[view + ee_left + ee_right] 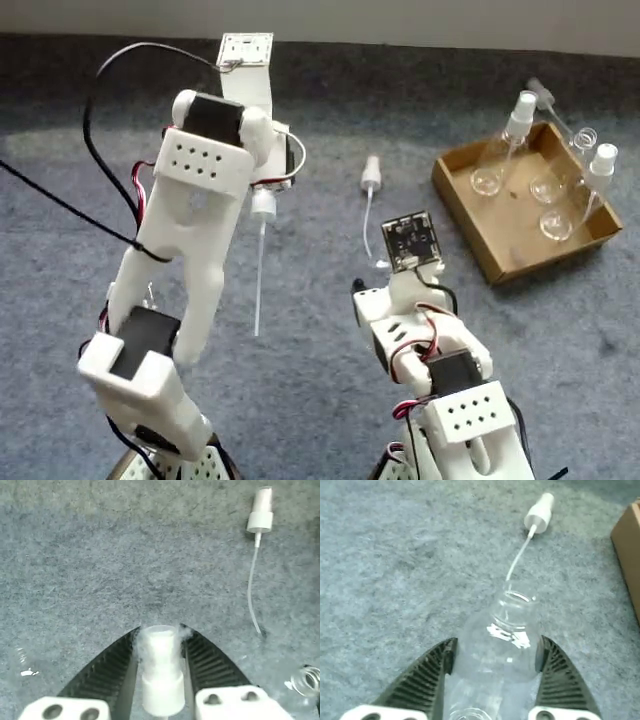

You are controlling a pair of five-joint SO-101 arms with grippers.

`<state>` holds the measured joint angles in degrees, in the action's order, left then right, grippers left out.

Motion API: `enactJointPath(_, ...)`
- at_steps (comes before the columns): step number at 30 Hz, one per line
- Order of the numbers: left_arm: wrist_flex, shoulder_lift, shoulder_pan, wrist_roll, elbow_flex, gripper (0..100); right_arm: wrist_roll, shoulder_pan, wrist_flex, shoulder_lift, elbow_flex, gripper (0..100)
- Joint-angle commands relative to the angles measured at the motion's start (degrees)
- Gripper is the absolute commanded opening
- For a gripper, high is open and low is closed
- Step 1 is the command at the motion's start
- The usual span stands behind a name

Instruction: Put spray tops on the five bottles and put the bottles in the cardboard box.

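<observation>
Left gripper – jaws clamped on a white spray top, gripped at the head. In the high view this spray top is held toward the far edge of the table, left of the middle, with its thin dip tube hanging down toward the near side.

Right gripper – jaws closed on a clear bottle, held across the shoulder, neck open and no top fitted. In the high view the right gripper is placed near the middle of the table.

A loose spray top is noted lying flat on the grey surface between the two grippers, its tube curving back toward the right gripper. It is just beyond the held bottle's mouth in the right wrist view.

Cardboard box – set toward the far right corner. Bottles are lodged in it, two seen with white tops fitted.
</observation>
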<state>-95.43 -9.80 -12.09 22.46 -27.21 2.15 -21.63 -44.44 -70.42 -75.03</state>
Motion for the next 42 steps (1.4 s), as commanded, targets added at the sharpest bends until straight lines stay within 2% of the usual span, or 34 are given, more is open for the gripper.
enactJointPath(1, -3.2, 11.6, -4.4, -1.9, -2.4, 1, 0.0, -2.4, 3.4, -0.8, 0.5, 14.2)
enactJointPath(5, -4.4, 20.0, -5.8, -7.8, 0.5, 1, 0.0, -4.0, 8.1, -0.8, -2.2, 14.2)
enactJointPath(10, -4.0, 30.8, -5.8, -9.1, 8.3, 1, 0.0, -4.4, 15.3, -0.8, -6.2, 14.2)
enactJointPath(13, 1.7, 36.4, -5.8, -9.0, 13.4, 1, 0.0, -4.7, 17.5, -0.8, -6.9, 14.2)
enactJointPath(18, 19.3, 45.1, -5.8, -8.7, 25.9, 1, 0.0, -4.7, 20.2, -0.8, -6.9, 14.2)
enactJointPath(27, 60.0, 64.6, -5.8, -8.6, 62.1, 0, 0.0, -6.9, 24.2, -0.8, -8.9, 14.2)
enactJointPath(30, 68.5, 71.0, -5.8, -8.6, 68.4, 0, 2.1, -9.5, 27.6, -0.8, -11.8, 14.2)
enactJointPath(34, 70.1, 75.0, -5.6, -8.6, 70.8, 0, 8.7, -12.8, 30.8, -0.8, -14.4, 14.2)
enactJointPath(42, 70.9, 75.9, -5.4, -8.6, 65.4, 0, 9.5, -15.2, 40.0, -0.8, -16.7, 14.2)
